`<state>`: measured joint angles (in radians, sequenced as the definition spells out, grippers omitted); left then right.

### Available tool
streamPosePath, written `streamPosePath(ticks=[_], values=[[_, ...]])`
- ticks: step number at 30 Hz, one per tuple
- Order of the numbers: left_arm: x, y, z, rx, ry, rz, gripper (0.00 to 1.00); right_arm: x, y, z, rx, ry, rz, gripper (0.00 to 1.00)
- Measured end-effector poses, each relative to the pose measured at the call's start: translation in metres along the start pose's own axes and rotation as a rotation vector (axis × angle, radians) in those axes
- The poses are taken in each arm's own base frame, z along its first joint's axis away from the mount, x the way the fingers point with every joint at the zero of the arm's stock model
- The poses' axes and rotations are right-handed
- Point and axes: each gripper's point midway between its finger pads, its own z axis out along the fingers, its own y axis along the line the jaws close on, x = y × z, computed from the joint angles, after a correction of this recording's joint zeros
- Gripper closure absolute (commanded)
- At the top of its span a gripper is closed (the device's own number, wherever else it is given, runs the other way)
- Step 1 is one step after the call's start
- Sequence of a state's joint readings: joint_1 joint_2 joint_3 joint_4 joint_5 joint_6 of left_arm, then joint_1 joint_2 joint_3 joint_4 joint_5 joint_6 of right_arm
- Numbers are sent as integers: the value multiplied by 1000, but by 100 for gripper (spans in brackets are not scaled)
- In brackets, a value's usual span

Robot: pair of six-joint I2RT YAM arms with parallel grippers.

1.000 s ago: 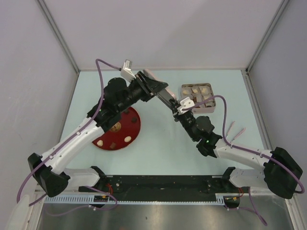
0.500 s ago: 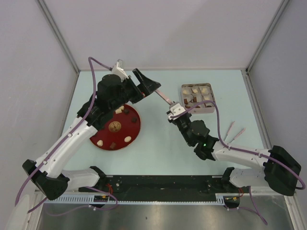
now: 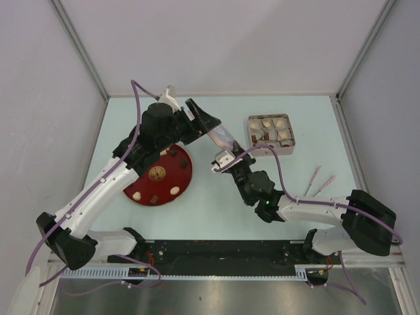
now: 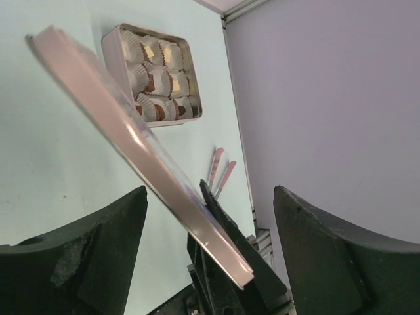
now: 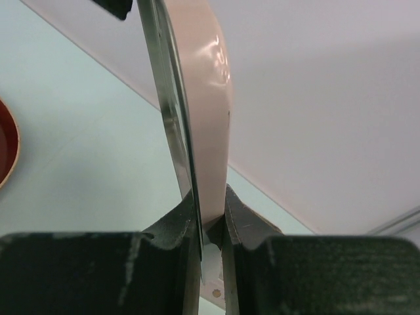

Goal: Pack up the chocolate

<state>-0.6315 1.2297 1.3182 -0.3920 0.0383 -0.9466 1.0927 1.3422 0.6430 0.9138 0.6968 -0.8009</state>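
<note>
Right pincer (image 5: 210,220) is clenched on the edge of the pink lid (image 5: 209,98), lid up on its side over the table. Left pincer (image 4: 210,197) is wide open w/ the lid between its fingers. Chocolate (image 4: 152,83) is mostly in the box (image 3: 250,131), a few pcs on the red plate (image 3: 184,174).
</note>
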Motion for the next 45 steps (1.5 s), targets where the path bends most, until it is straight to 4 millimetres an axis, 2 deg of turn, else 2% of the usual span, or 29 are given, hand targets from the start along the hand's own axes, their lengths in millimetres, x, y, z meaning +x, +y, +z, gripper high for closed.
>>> streamPosePath(ticks=[4,9,12,15,19,24,25,28,30,34,37,40,45], values=[[6,9,3,-25,16,-1,20,-5,-3,2,34,-11,-30,100],[10,27,9,-70,25,-17,27,-7,0,3,54,-14,-83,100],[9,39,11,-98,19,-38,35,-8,2,3,65,-16,-109,100],[1,41,12,-99,-2,-53,46,-7,7,3,70,-12,-143,98],[-5,39,13,-91,-20,-67,67,-6,12,2,73,-9,-177,95],[-9,35,13,-74,-30,-91,83,-7,15,2,75,-8,-195,79],[-9,33,13,-65,-30,-96,84,-7,16,1,71,-8,-198,77],[-8,31,13,-51,-24,-96,88,-6,20,1,59,-3,-193,58],[-10,34,13,-56,-27,-91,90,-6,22,1,49,1,-181,50],[-16,41,13,-68,-40,-72,92,-3,26,-2,14,20,-144,26],[-25,49,13,-84,-61,-48,92,-4,25,-6,-20,37,-96,14],[-37,58,12,-101,-92,9,92,-3,23,-14,-67,61,-29,7],[-59,80,8,-161,-148,108,92,0,12,-24,-150,120,134,0]])
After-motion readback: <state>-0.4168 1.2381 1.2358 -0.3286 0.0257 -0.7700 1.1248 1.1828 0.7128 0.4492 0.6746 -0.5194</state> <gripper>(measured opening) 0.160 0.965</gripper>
